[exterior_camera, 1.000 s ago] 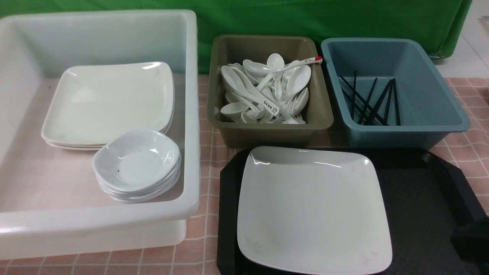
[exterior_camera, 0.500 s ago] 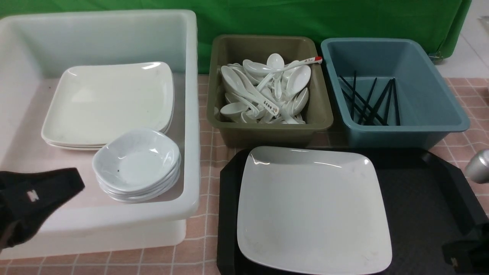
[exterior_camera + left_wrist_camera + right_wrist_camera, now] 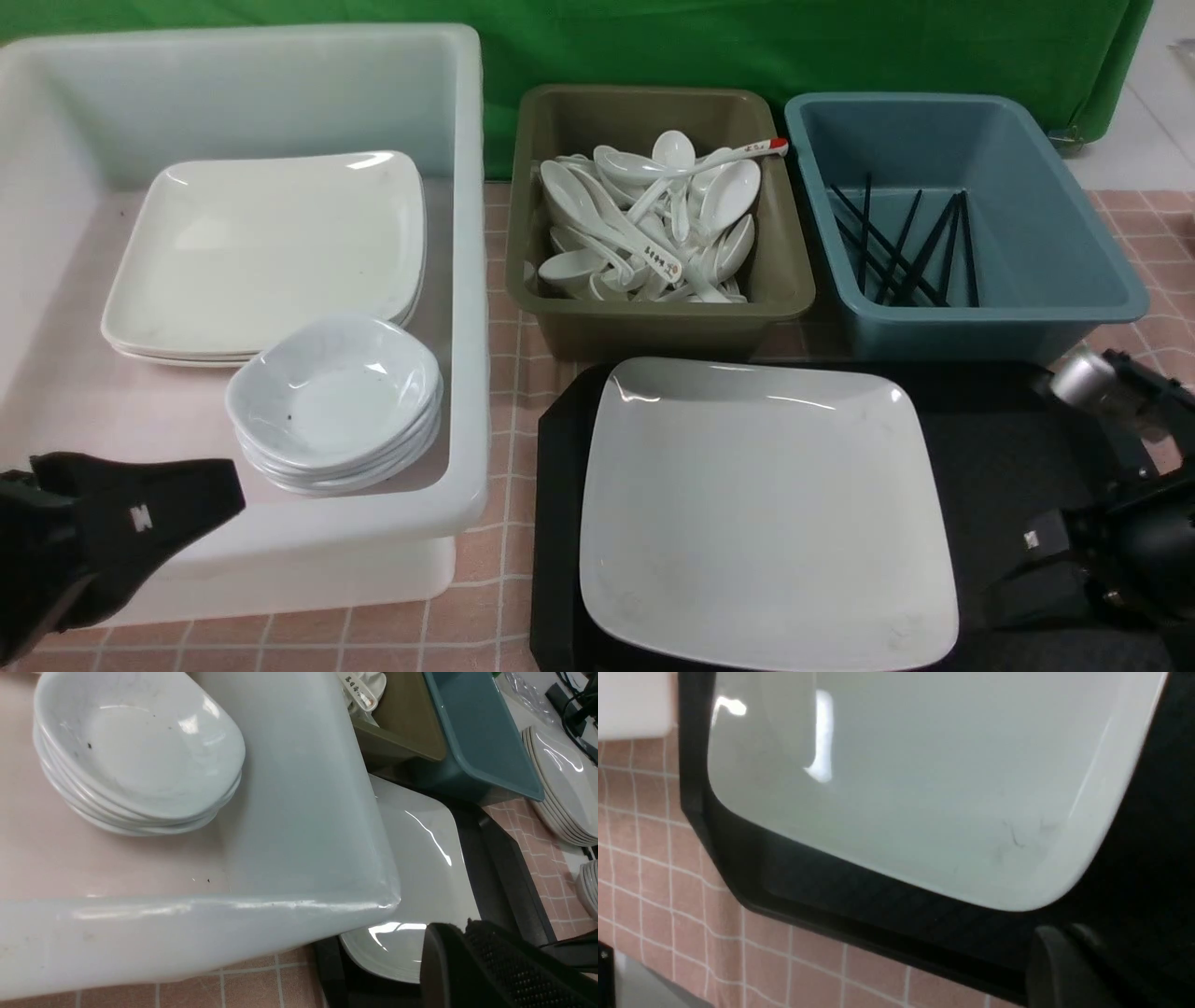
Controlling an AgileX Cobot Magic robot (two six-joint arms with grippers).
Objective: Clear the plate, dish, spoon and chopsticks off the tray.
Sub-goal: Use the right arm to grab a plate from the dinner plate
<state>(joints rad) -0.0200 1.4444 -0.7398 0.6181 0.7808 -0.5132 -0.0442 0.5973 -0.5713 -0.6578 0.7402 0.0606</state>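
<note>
The plate (image 3: 766, 513) lies flat on the tray (image 3: 1008, 439), just left of the right gripper (image 3: 1022, 560), the nearer one; its jaws' spread I cannot tell. The left gripper (image 3: 219, 490), pressed together, hovers well apart.

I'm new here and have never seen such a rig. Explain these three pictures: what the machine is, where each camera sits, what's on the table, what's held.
This is a robot with two arms, each ending in a pincer. The front view looks forward from between the arms. The other two cameras ride on the wrists. The left pincer hangs shut by the white tub, which holds square plates and small dishes. The right pincer is over the black tray, beside the large plate lying on it. I cannot tell whether it is open. Behind, an olive tub holds spoons and a blue tub holds chopsticks. Nothing seems held.
</note>
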